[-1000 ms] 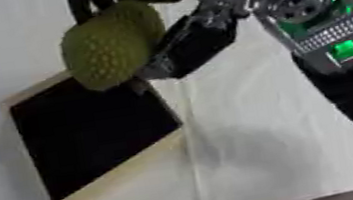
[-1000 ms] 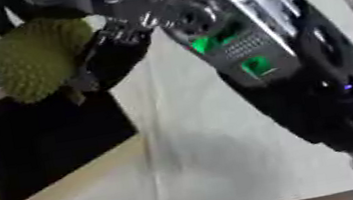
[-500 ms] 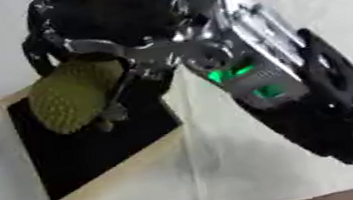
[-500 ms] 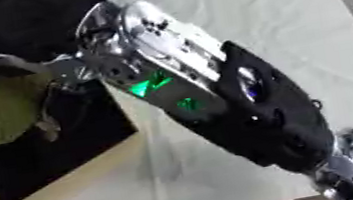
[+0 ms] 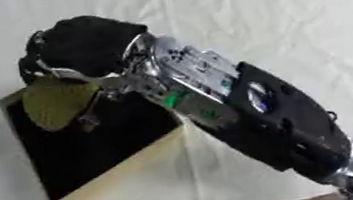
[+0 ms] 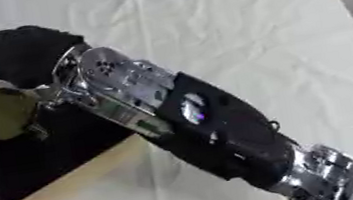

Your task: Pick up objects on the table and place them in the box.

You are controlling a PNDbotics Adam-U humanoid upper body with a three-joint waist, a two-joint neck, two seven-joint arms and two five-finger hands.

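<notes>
Fingers of our right hand (image 5: pixel 83 46) are curling around the bumpy green fruit (image 5: pixel 55 102), holding it from above; how many of them are touching it we cannot tell, since the black back of the hand is hiding most of the grip. The fruit is hanging over the upper left part of the box (image 5: pixel 121 179), low over its dark interior, and we cannot tell whether it is already touching the bottom. The box is a shallow one with pale walls and a black inside, sitting askew on the white cloth (image 5: pixel 274 21) that is covering the table. Our right forearm is crossing the view from the lower right corner up to the box, passing over the box's right wall. Our left hand is not showing in either view.

We are judging this as the placing step, near its end. The risks: if we are opening the fingers while the fruit is sitting close to the upper left wall, it may roll onto the rim or out. The forearm is also lying close over the right wall, so pulling back low could be nudging the box across the cloth.
</notes>
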